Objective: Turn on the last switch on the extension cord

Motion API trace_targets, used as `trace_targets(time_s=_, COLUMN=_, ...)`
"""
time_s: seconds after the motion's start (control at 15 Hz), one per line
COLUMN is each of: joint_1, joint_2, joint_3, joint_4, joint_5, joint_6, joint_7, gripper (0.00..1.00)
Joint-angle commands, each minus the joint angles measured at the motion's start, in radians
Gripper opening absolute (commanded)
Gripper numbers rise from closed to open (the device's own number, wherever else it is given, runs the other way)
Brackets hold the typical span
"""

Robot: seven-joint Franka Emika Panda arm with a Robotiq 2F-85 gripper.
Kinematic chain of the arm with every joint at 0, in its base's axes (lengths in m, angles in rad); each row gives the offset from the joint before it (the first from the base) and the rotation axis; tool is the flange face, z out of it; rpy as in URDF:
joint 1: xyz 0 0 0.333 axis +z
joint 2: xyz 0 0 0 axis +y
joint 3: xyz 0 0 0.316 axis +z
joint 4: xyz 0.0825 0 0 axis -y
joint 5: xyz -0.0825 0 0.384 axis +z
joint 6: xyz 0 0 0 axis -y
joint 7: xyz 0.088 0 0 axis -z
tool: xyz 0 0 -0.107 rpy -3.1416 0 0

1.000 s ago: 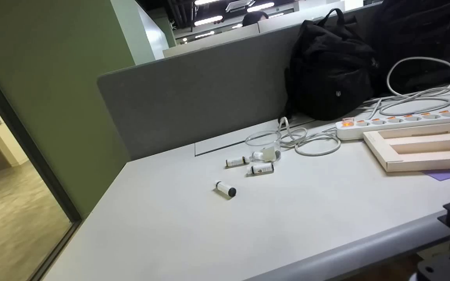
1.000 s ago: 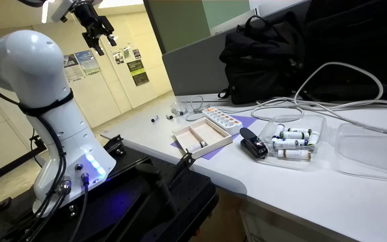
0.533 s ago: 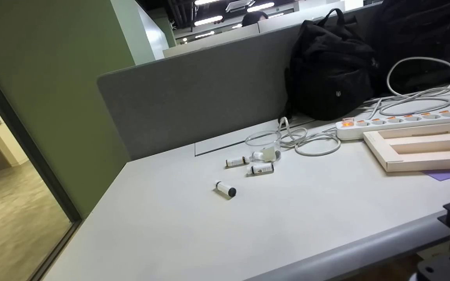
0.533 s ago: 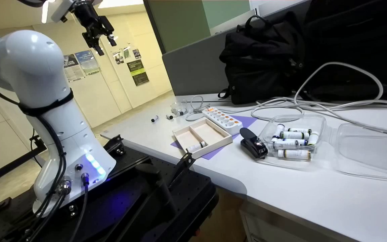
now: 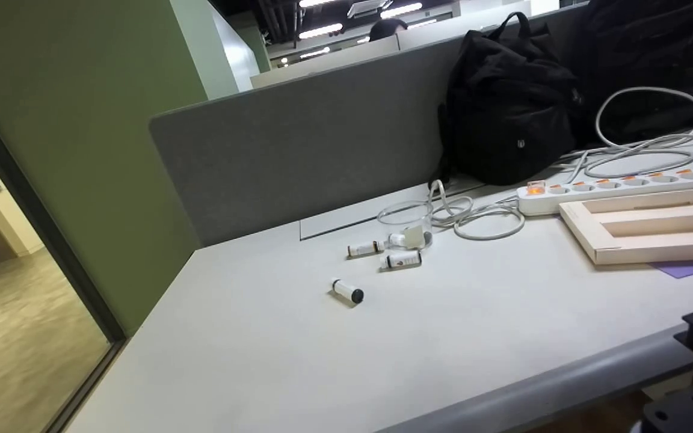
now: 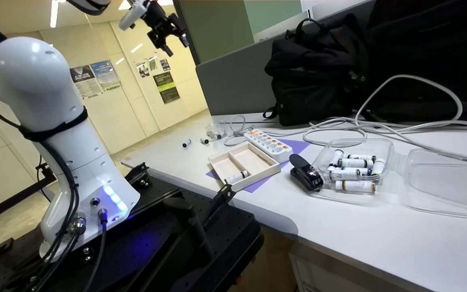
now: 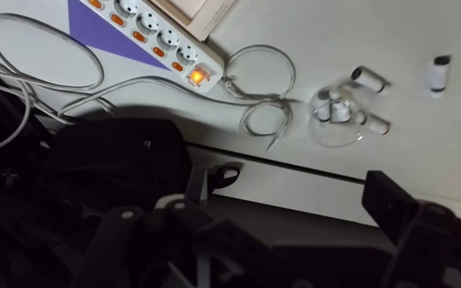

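The claw point(image 6: 177, 48) hung high above the tabletop point(image 5: 274, 361), its fingers point(image 7: 388, 206) wide apart, well away from the strip point(image 7: 152, 40). The strip lay toward the far side of the tabletop, just beyond the tray point(image 6: 260, 177). At its left end in both exterior views, a large switch point(image 5: 536, 189) glowed orange; smaller orange switches point(image 7: 139, 36) ran along the row of sockets point(image 7: 147, 23). A vial point(image 6: 236, 177) lay in the tray's compartment farther from the strip, and a purple sheet point(image 6: 298, 145) showed past the edges of tray and strip. To the left, three vials point(image 5: 403, 259) lay loose near a clear cup point(image 5: 403, 224). To the right, a black tool point(image 6: 307, 175) sat beside an open box point(image 6: 388, 148) of vials. White cable point(image 5: 488, 239) looped left of the strip and on its far side, before a black bag point(image 5: 512, 114).
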Motion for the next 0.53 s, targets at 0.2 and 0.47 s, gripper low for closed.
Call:
trace_targets(time_s=0.2, joint_1=-0.162, joint_2=0.399, joint_3=-0.129, joint_4=0.143, joint_5=-0.059, joint_6=0.229, joint_7=0.050, gripper=1.00)
trace_targets(time_s=0.47, joint_1=-0.221, joint_2=0.558, joint_3=-0.227, joint_4=0.277, joint_5=-0.044, joint_6=0.140, joint_7=0.023, gripper=1.00)
